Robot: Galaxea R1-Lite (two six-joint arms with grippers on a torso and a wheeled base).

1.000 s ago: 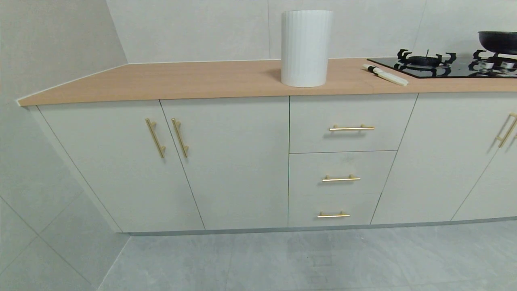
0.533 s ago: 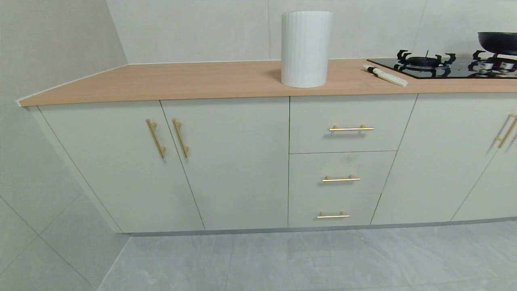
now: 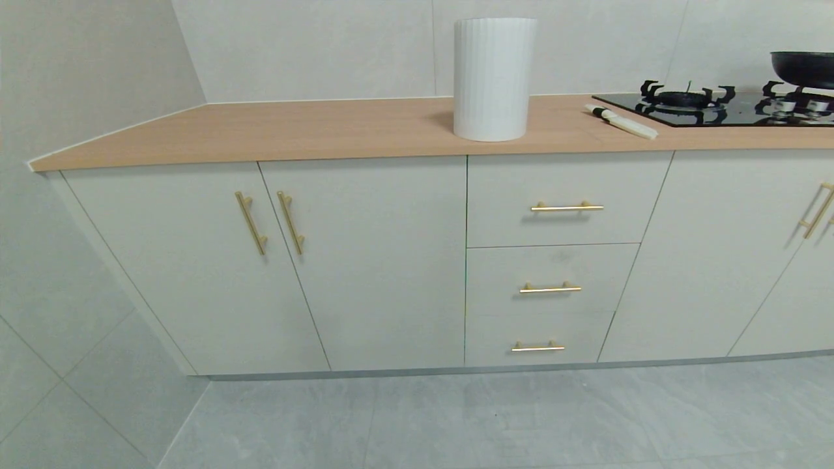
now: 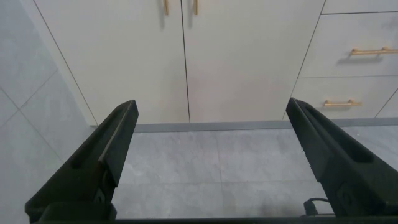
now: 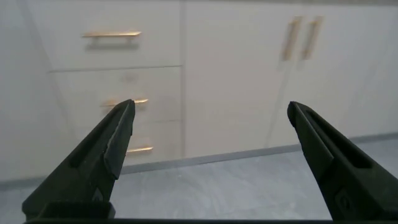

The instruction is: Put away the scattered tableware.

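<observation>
Left wrist view: left gripper (image 4: 210, 104) hung low with its jaws spread wide and nothing between them, above the grey tiled floor (image 4: 211, 162) and facing the cabinet doors (image 4: 186, 56).

Right wrist view: right gripper (image 5: 210, 104) likewise stood wide open and held nothing, facing the drawers (image 5: 115, 56).

Head view, near to far:
- Grey floor tiles ran up to the cabinet plinth.
- Pale double doors carried two gold bar handles (image 3: 251, 221) side by side.
- To the right of those doors sat a stack of three drawers, each with a gold handle; all were closed.
- Wooden countertop (image 3: 293, 130) lay above.
- White ribbed cylinder (image 3: 493, 78) stood upright on the countertop.
- Pale utensil (image 3: 622, 121), with a dark band near one end, lay flat between the cylinder and the black gas hob (image 3: 717, 111), just beside the hob.
- Black pan (image 3: 805, 66) sat on the far burner.
</observation>
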